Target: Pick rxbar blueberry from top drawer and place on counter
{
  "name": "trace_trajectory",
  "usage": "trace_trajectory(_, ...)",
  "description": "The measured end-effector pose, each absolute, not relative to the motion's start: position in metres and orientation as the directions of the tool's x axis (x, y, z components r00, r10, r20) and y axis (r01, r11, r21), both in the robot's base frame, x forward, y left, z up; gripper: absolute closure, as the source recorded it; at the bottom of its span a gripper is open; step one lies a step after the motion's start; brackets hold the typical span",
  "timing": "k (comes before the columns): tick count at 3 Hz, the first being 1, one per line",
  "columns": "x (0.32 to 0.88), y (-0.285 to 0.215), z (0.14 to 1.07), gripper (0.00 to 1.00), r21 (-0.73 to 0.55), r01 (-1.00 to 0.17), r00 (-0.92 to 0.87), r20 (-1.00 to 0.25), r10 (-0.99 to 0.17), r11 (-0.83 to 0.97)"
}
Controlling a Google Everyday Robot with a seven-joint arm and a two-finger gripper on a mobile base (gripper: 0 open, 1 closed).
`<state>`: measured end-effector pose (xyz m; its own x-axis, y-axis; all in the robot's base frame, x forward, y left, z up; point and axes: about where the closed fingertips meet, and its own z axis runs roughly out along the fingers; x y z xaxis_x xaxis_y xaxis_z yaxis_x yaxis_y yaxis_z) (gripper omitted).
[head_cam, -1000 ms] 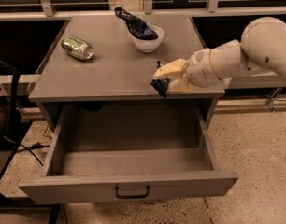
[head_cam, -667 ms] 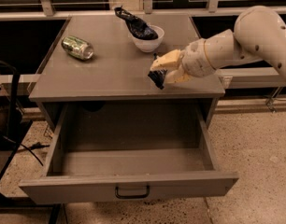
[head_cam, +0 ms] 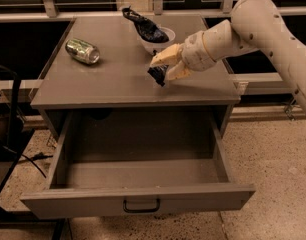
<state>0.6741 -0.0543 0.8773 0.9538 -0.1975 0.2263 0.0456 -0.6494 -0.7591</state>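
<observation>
Nearest the onlooker, the top drawer (head_cam: pixel 93 204) stands pulled fully out, its dark handle (head_cam: pixel 141 205) at six o'clock. What shows of its floor is bare.

Beyond it lies the counter (head_cam: pixel 108 79). The gripper (head_cam: pixel 161 70) hangs over the counter's middle, slightly to the three o'clock side. Its two pale fingers are closed narrowly on the rxbar blueberry (head_cam: pixel 157 75). The bar is tilted, its lower end close to the surface; whether it touches cannot be told. The arm (head_cam: pixel 263 24) reaches in from two o'clock.

Judged risks:
- The bar appears pinched near one end. A release from this tilt could let it tip or skid toward the front edge at six o'clock and drop into the open drawer.
- A sticking wrapper could drag the bar along with the fingers as they part.

Surroundings: at twelve o'clock of the gripper, close behind it, a white bowl (head_cam: pixel 166 32) holds a floppy dark bag (head_cam: pixel 142 25). A retreat straight back could clip the bowl. A green-silver can (head_cam: pixel 83 51) lies on its side at ten o'clock, well apart, and is no obstruction. The surface directly beneath the bar is free.
</observation>
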Motion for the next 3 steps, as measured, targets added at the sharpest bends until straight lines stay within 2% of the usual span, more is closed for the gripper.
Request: trace_trajectory(3,0.683,-0.028,0.841,1.0,-0.716,0.015,0.975,0.165,-0.148,-0.698)
